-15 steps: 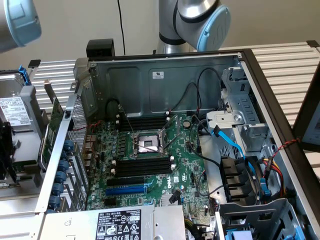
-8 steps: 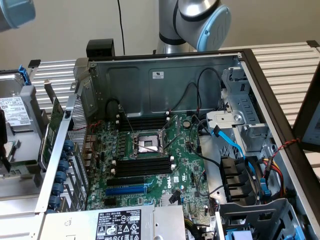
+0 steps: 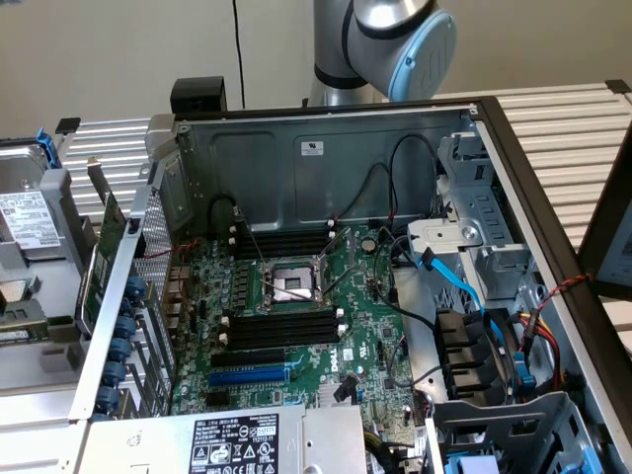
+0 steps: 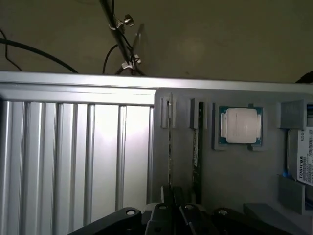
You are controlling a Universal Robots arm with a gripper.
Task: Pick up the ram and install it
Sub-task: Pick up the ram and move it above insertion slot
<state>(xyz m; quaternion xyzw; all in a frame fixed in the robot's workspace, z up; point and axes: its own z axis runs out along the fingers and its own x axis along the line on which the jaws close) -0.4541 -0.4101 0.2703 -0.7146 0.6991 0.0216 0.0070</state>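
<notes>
- Seemingly, the end effector (image 4: 172, 211) is clenched on the ram (image 4: 169, 147), which is stood on edge in the grey holder (image 4: 234, 176).
- Judged light, stiff and fragile, it is best held by its long edges, chips avoided.

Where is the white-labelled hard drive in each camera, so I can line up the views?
Exterior view: hard drive at the exterior view's left edge, outside the computer case.
Wrist view: hard drive on the gray tray, past the processor from the ram sticks.
Shared landmark: the ribbed metal tabletop.
</notes>
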